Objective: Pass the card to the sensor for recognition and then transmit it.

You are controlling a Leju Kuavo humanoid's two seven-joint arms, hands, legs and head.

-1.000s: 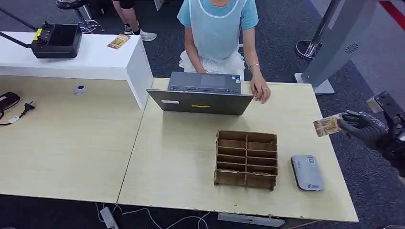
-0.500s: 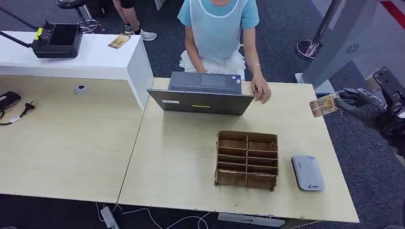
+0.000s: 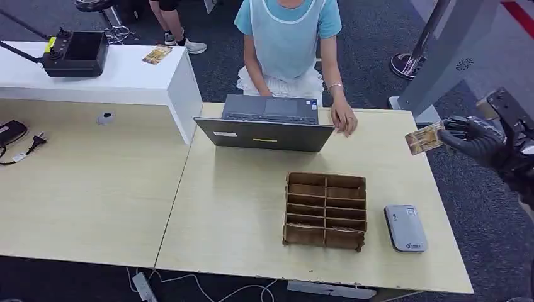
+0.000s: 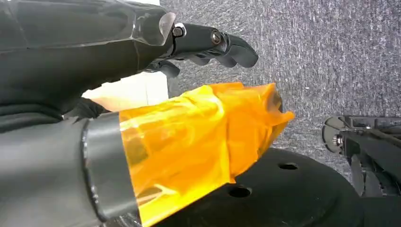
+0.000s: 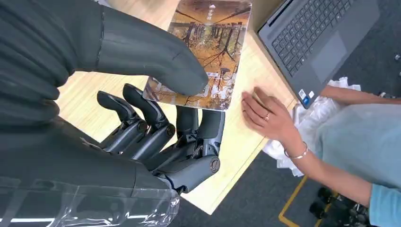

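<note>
Right hand [image 3: 475, 139] grips the card [image 3: 425, 138], thumb pressed on the card's printed face, darker fingers [image 5: 142, 123] behind it. In the head view the card is in the air, over the table's [image 3: 252, 207] right edge, tilted, its free end pointing toward the laptop [image 3: 267, 124]. The wrist view shows the card's face: a brown, tree-like picture with small print near the thumb.

Taking the laptop as landmark: the card is well to the right of it, roughly level with its lid. A person [image 3: 286, 38] in a light blue top sits behind the laptop; the person's hand [image 3: 343, 119] lies flat on the table just beside the laptop's right corner, between laptop and card. In the right wrist view that hand wears a ring and a bracelet.

Sensor [image 3: 405, 228], a flat grey box, lies on the table in front of and to the right of the laptop, well apart from the card. A brown divided tray [image 3: 325, 210] stands in front of the laptop, just left of the sensor.

Left hand [image 4: 142, 94]: seen in its wrist view over grey carpet, thumb wrapped in orange film, dark fingers extended, holding nothing.

Far left of the laptop: a white counter [image 3: 119, 78] carrying a black device [image 3: 74, 53] and a second card [image 3: 157, 55].
</note>
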